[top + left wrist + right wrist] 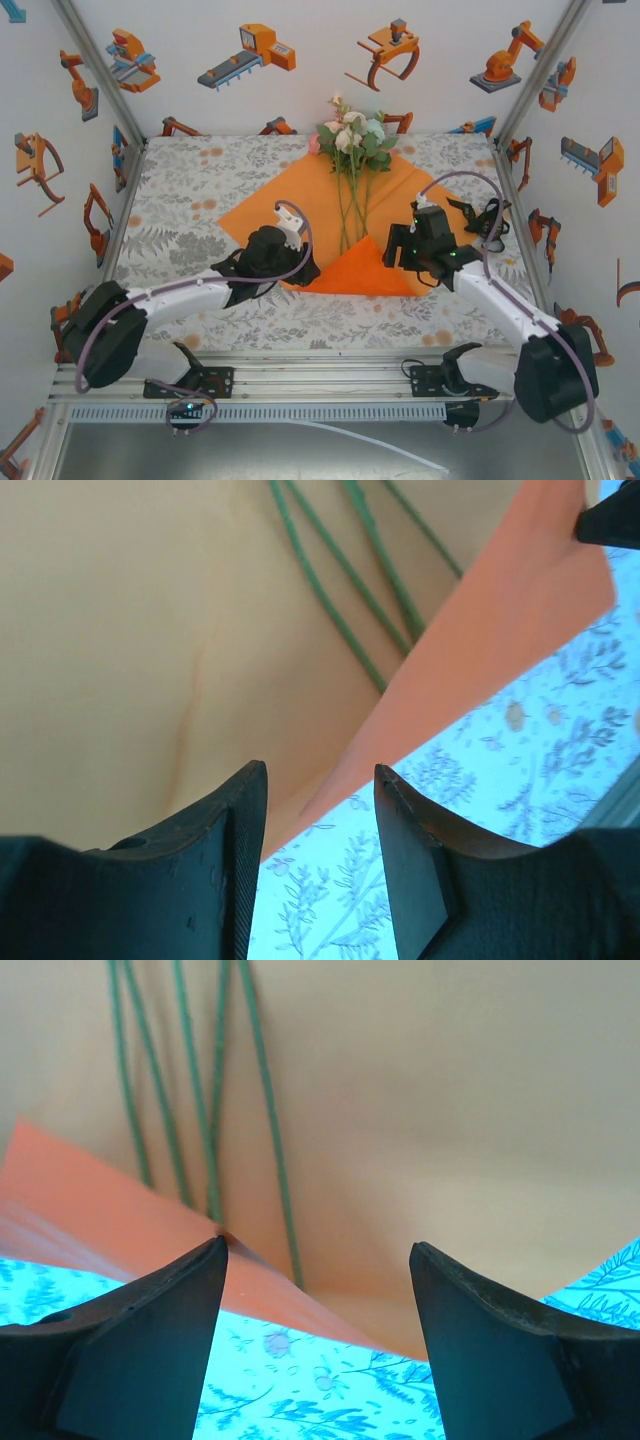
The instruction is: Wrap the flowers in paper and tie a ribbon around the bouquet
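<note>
Grey floral table cover (180, 190) carries the orange paper (260, 205), near corner folded over the stem ends of the flowers (352, 135) lying on it. Left gripper (320, 780) jaws partly apart, empty; right gripper (318, 1250) jaws wide, empty, both beside the fold

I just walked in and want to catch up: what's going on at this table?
Two robot arms are wrapping flowers in orange paper. The flowers lie on the sheet with their blooms at the far end, and the paper's near corner is folded up over the stem ends. The left gripper and right gripper sit on either side of that fold, both open and holding nothing. The ribbon lies by the paper's right corner, not yet tied.
</note>
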`<state>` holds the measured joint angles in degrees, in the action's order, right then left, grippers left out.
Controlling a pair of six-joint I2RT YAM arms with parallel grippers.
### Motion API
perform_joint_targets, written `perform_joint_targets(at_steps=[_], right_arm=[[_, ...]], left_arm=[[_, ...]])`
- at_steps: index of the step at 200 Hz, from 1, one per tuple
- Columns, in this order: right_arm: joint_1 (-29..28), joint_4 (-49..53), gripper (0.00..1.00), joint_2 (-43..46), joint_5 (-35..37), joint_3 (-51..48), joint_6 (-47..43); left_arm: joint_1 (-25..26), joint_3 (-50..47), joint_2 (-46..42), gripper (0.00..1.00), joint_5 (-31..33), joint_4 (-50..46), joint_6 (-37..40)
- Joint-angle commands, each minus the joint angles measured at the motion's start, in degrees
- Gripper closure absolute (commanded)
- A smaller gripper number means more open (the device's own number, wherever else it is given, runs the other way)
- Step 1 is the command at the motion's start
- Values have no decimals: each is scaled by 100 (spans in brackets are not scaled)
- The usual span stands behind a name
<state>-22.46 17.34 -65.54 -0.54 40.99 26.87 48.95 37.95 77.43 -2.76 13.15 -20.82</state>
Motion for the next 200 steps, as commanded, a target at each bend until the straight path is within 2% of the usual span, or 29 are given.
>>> perform_joint_targets(at_steps=[1, 24, 41, 68, 78, 97, 110, 122, 136, 152, 174, 200], right_arm=[[-432, 175, 39, 375, 172, -91, 758], [-1030, -41, 42, 277, 392, -343, 1225], [-1138, -109, 35, -67, 524, -417, 888], [-1134, -14, 31, -415, 598, -198, 59], [-1127, -62, 31, -442, 515, -171, -187], [-1126, -204, 33, -440, 265, -157, -514], [-1121, -265, 44, -430, 76, -160, -694], [-1129, -257, 60, -418, 9, -152, -677], [-1127, -262, 72, -366, -313, -167, -629], [-1138, -391, 80, -271, -798, -296, -481], [-1237, -754, 91, -37, -1344, -638, -295], [-1550, -911, 95, 353, -1706, -973, -126]], left_arm=[[326, 276, -262, 53, 242, -634, -140], [819, 443, 110, 55, 262, -430, -236], [1011, 611, 683, 54, 665, -400, 31], [1017, 712, 1227, 41, 785, -109, 605], [978, 760, 1328, 39, 462, -32, 737], [871, 900, 1585, 39, -572, 18, 864], [851, 905, 1709, 48, -790, 74, 829], [808, 794, 1708, 60, -944, 229, 666], [725, 563, 1544, 82, -1270, 402, 443], [682, 258, 1199, 100, -1499, 365, 284], [711, -147, 605, 100, -1643, 116, 101], [878, -603, -53, 100, -1685, 65, -339]])
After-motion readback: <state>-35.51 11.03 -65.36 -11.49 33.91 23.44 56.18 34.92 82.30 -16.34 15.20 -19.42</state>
